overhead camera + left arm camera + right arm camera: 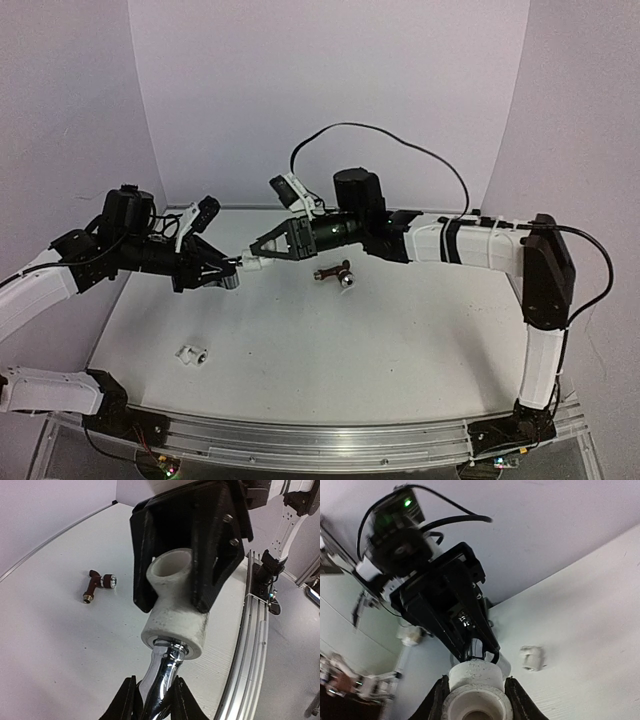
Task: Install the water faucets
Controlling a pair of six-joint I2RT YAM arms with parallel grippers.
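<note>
Here the left gripper (152,702) is closed tight on the stem of the chrome faucet (162,672), and the right gripper (477,705) is clamped on both sides of a white pipe fitting (172,617). The faucet's end sits in one opening of the fitting, and both are held in the air above the table (400,340), toward its back left. The brown faucet (335,272) lies on its side on the table, to the right of the joined pieces and apart from them. The main risk is probably misalignment: if the two arms are not on one axis, the thread may cross or jam, or the smooth chrome stem may slip and twist between the narrow fingers. A hard push could also turn the fitting within its grip. The grippers meet almost nose to nose, so there is little room between them for turning. Room lies open to the front and right; a spare fitting (192,354) rests near the front left, and the metal rail (255,630) marks the near edge.
</note>
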